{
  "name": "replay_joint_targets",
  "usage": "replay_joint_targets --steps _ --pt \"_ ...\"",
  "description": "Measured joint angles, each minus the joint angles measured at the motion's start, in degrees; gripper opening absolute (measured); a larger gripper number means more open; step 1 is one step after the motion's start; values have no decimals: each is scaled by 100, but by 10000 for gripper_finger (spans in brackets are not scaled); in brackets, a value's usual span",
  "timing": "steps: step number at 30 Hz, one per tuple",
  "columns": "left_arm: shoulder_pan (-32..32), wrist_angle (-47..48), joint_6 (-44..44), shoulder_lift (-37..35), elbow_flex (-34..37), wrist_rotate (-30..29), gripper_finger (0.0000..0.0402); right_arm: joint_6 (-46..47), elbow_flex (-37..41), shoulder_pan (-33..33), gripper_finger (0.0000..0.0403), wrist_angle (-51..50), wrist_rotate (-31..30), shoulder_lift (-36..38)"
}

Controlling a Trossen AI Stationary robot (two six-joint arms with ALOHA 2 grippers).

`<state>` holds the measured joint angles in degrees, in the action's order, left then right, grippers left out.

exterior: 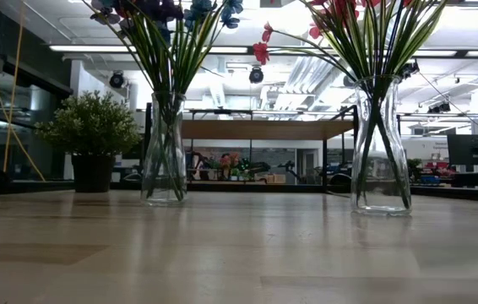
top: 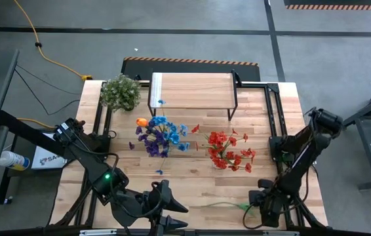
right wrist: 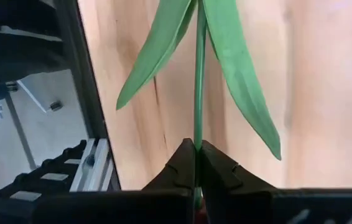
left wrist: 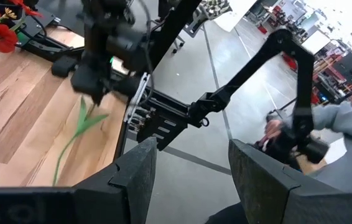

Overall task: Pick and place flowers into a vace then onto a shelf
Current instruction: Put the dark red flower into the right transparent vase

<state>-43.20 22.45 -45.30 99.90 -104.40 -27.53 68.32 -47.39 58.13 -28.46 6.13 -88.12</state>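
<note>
Green plastic flower stem (right wrist: 199, 93), thin with blade-shaped leaves, sits pinched in the right gripper (right wrist: 196, 163) over pale wood-grain tabletop (right wrist: 325, 74); left gripper (left wrist: 191, 171) spread.

Wooden table (top: 192, 180) — vases (exterior: 164, 152), shelf (top: 191, 90), plant (top: 120, 92)

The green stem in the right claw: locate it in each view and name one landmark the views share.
High view: the green stem lies on the tabletop's near edge, beside the right claw.
Low view: not in it.
Left wrist view: hanging below the right claw, over the wood.
Right wrist view: pinched between the shut fingers, leaves spreading.
Shared landmark: the red flowers, also in the left wrist view and low view.
</note>
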Motion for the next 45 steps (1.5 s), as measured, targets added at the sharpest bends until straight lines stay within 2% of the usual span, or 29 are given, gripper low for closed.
replay_joint_targets --steps 4,8,21,29,36,45 --pt "0 59 0 0 0 1 232 -244 -572 0 1 -1182 -151 431" --pt "0 75 52 -2 0 4 232 -570 -1547 0 1 -2581 -243 538" --pt "7 93 493 -92 -6 9 232 -938 -5179 -4 0 -6116 -699 -184" --pt "9 153 505 -292 -7 10 232 -1875 -6698 -336 0 -6151 -954 -805" --pt "9 174 500 -478 -7 42 232 -3015 -7240 -834 0 -6154 -915 -1321" --pt "9 211 238 -529 -7 859 232 -4092 -7888 -1405 0 -6161 -945 -1830"
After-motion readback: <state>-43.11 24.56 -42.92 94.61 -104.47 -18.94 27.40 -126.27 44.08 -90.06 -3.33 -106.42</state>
